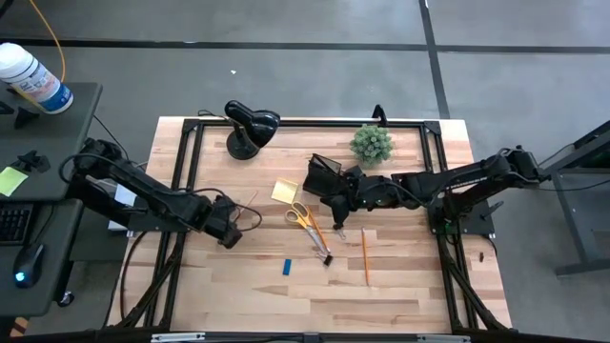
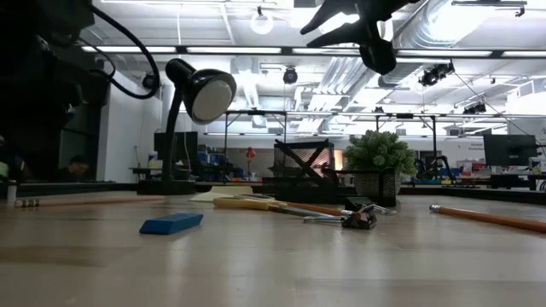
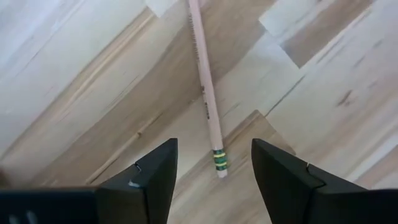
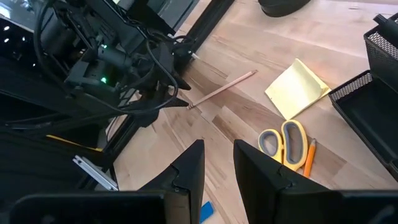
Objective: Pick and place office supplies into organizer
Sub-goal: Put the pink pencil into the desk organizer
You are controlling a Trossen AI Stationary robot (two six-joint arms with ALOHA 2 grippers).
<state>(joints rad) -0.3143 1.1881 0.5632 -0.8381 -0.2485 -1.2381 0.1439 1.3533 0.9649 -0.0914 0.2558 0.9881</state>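
Observation:
The black mesh organizer (image 1: 322,172) stands at the table's far middle. In front of it lie the yellow sticky-note pad (image 1: 284,191), the orange-handled scissors (image 1: 303,217) with an orange pencil (image 4: 309,155) beside them, a black clip (image 1: 326,257), the blue block (image 1: 286,268) and another orange pencil (image 1: 365,255). My left gripper (image 3: 214,149) is open over the wooden pencil (image 3: 205,87), one finger on either side of its eraser end, not touching. My right gripper (image 1: 338,227) hovers open above the scissors and holds nothing; the low view shows it well off the table (image 2: 367,34).
A black desk lamp (image 1: 250,127) and a small green potted plant (image 1: 372,143) stand along the far edge beside the organizer. The black frame rails (image 1: 186,171) run along the table's sides. Bare wood lies toward the near edge (image 1: 315,305).

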